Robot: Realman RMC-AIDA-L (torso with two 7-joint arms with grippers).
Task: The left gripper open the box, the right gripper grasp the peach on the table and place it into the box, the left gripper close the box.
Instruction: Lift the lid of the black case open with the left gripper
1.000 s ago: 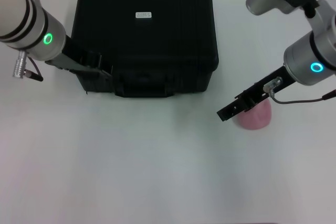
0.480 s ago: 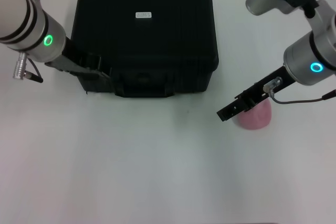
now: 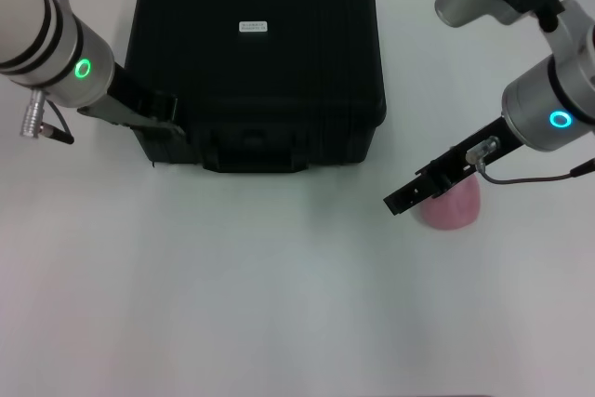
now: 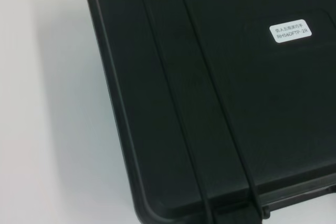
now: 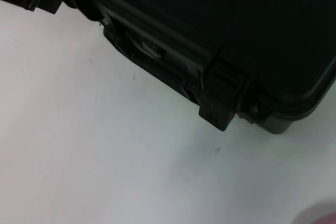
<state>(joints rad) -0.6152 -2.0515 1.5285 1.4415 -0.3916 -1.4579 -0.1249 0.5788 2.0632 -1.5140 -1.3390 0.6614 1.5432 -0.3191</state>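
Head view: box lid down flat, white label on top, nothing opened yet. Left gripper sits at the box's front-left corner, black fingers against the case beside the handle; can't tell whether they're spread or pressed together, black on black. Right gripper is off the box's front-right corner, hanging over the peach, which sits on the table right of the box; the jaw is just above it, not pinching it. Left wrist view: only the lid, its ribs and the label, own fingers not visible. Right wrist view: box front with latch hanging down, left gripper at the far corner, peach just at the frame edge. Step in hand looks like opening: I'd get a fingertip under the lid lip near the latch and lift along the hinge arc, not drag the case
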